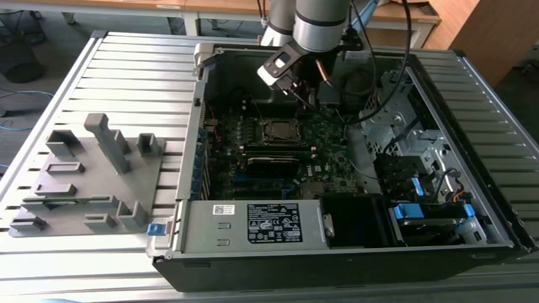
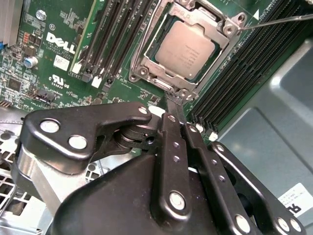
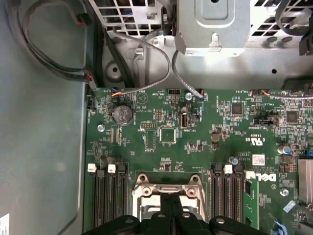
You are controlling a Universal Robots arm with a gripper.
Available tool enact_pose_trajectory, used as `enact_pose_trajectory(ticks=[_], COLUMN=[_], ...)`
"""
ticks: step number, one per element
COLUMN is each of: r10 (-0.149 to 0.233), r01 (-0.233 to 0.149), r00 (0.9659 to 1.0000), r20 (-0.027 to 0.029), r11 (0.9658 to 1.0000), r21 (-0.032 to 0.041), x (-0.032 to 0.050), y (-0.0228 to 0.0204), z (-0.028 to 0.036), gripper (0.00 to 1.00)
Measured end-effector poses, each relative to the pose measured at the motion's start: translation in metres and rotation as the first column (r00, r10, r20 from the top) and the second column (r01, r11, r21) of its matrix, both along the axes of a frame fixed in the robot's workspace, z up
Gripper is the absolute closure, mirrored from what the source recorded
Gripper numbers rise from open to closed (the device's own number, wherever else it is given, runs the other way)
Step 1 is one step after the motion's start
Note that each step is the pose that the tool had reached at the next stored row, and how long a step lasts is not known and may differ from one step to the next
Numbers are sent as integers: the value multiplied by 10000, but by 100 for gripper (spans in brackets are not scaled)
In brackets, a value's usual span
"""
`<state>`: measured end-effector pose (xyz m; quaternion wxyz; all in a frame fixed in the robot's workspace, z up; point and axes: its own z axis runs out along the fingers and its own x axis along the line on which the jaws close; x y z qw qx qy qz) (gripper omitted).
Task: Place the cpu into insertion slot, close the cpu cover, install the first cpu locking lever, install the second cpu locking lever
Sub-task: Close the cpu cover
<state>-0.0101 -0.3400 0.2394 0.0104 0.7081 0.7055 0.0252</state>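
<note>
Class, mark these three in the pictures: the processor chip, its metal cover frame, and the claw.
Processor chip (image 2: 187,50): second wrist view, centre of silver top.
Metal cover frame (image 2: 146,48): second wrist view, one side bar.
Claw (image 2: 172,100): second wrist view, between fingertips.

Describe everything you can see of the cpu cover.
The cpu cover is a thin square frame of silvery metal with a large square window. It lies flat, closed down around the cpu, whose dull grey top shows through the window. Long black memory slots run along two sides. The gripper, fingers shut, sits at one edge; whether it touches the cover cannot be told.
</note>
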Motion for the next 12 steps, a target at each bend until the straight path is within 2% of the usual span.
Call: enact_pose_trajectory(ticks=[12], r10=[1], r01=[-1], r00=[10000], r20=[1], r11=[10000], r21=[2], x=[-33], y=[0], z=[-7], gripper=[89])
